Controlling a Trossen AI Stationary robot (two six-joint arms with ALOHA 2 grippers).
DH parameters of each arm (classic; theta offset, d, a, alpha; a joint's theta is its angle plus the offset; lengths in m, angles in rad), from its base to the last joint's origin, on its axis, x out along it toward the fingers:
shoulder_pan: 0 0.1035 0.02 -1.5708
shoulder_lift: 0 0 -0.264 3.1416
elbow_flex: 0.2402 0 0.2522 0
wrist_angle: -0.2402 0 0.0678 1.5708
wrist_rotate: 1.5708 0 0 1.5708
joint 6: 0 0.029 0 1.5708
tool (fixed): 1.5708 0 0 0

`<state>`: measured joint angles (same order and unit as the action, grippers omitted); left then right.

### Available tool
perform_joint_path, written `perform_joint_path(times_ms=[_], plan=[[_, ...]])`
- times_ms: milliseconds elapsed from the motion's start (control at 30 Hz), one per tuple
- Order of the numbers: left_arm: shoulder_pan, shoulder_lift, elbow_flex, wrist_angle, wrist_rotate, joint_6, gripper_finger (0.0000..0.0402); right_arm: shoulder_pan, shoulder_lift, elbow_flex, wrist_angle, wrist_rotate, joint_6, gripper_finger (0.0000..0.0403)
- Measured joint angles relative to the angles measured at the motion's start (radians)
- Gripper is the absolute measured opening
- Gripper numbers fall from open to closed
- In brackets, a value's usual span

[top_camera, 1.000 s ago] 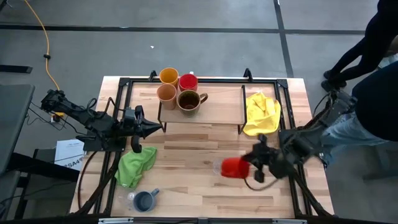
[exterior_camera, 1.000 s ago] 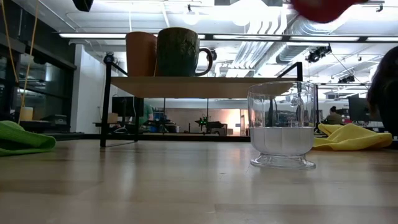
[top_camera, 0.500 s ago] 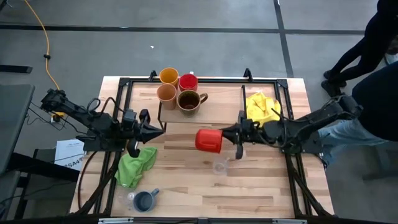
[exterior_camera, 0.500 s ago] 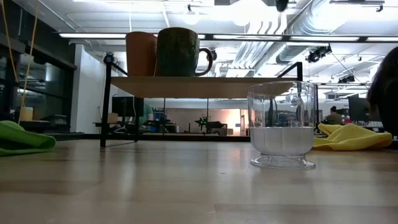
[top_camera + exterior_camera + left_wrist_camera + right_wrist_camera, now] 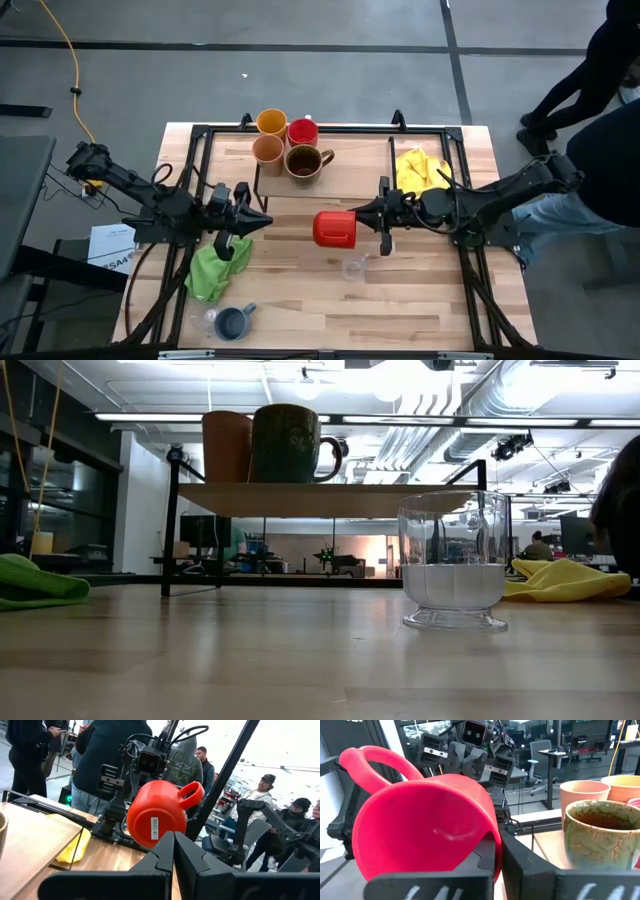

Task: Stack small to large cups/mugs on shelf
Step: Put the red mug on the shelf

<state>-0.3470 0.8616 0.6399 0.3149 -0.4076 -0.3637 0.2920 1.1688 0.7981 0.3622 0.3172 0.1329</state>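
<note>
Two grippers are working mid-table: right gripper (image 5: 368,218) is clenching the rim of a red mug (image 5: 335,229), holding it sideways above the wooden tabletop (image 5: 300,310) just in front of the shelf (image 5: 350,175); left gripper (image 5: 262,221) is sitting clamped shut, empty, facing it. Four mugs (image 5: 290,145) are standing on the shelf. A clear glass (image 5: 452,560) is sitting under the red mug. People (image 5: 107,750) are standing behind.

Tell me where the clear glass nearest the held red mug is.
In the high view the clear glass stands on the table's middle, just below the red mug held by the right gripper.
</note>
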Motion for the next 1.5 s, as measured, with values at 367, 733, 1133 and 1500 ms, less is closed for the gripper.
perform_joint_path(times_ms=[367, 733, 1133, 1500], plan=[[0.0, 0.0, 0.0, -0.003, 0.0, 0.0, 0.0, 0.0, 0.0, 0.0, 0.0, 0.0, 0.001, 0.0], [0.0, 0.0, 0.0, -0.003, -0.003, 0.0, 0.0, 0.0, -0.046, 0.001, -0.041, 0.019, 0.0, 0.0], [0.0, 0.0, 0.0, -0.003, -0.03, 0.0, 0.0, -0.215, -0.164, 0.204, -0.593, 0.292, 0.057, 0.0], [0.0, -0.001, 0.0, -0.006, -0.031, 0.0, 0.0, -0.663, 0.149, 0.722, -1.341, 0.005, 0.076, 0.0]])
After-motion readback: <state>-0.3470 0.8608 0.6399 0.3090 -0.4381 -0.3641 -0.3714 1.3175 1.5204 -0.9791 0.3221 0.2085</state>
